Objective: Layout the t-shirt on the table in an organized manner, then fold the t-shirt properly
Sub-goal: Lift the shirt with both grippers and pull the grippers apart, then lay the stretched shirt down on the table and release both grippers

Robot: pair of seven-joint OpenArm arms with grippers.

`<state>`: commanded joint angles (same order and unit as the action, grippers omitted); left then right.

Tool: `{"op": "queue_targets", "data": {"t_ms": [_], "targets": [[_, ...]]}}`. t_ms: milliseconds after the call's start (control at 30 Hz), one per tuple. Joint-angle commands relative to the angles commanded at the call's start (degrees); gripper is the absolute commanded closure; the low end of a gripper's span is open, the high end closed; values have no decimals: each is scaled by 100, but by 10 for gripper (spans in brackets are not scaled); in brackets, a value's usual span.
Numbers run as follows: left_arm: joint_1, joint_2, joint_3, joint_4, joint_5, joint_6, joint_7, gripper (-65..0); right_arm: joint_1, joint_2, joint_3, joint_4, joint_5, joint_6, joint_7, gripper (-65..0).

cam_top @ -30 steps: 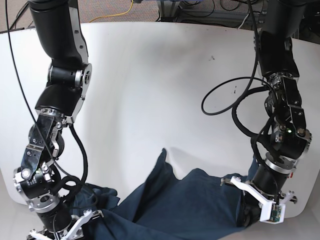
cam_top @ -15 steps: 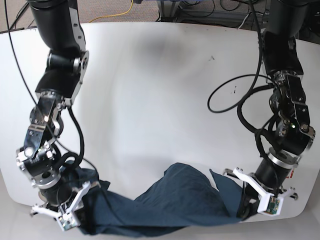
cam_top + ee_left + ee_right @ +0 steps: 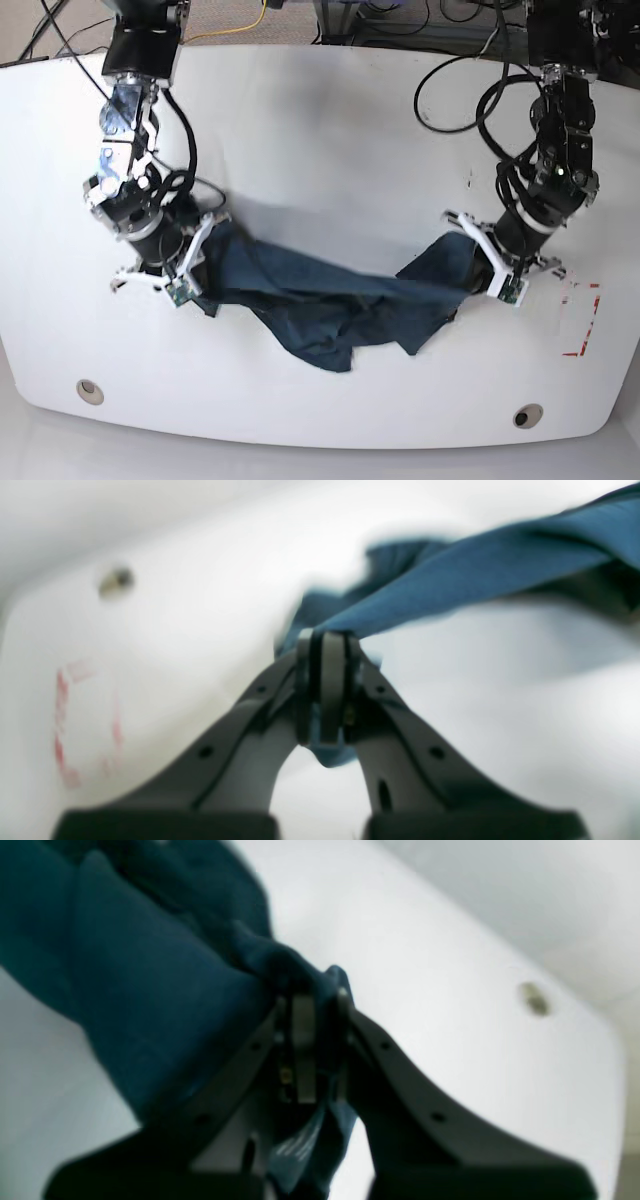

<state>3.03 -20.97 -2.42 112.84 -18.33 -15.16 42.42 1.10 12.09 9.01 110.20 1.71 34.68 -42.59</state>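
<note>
Base view: both arms hold the t-shirt point(image 3: 330, 305) stretched between them over the table point(image 3: 320, 120), its middle sagging, probably touching the surface. Left gripper point(image 3: 322, 690) and right gripper point(image 3: 307, 1050) are each clamped onto bunched fabric. Layout step underway; next calls for lowering it flat, spread evenly.
</note>
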Motion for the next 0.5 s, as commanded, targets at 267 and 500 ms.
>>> {"op": "queue_targets", "data": {"t_ms": [267, 500], "targets": [[985, -79, -527, 44, 0, -202, 0, -6, -879, -202, 273, 44, 281, 0, 0, 0], [1670, -70, -844, 44, 9, -387, 0, -6, -1336, -343, 431, 149, 281, 0, 0, 0]]}}
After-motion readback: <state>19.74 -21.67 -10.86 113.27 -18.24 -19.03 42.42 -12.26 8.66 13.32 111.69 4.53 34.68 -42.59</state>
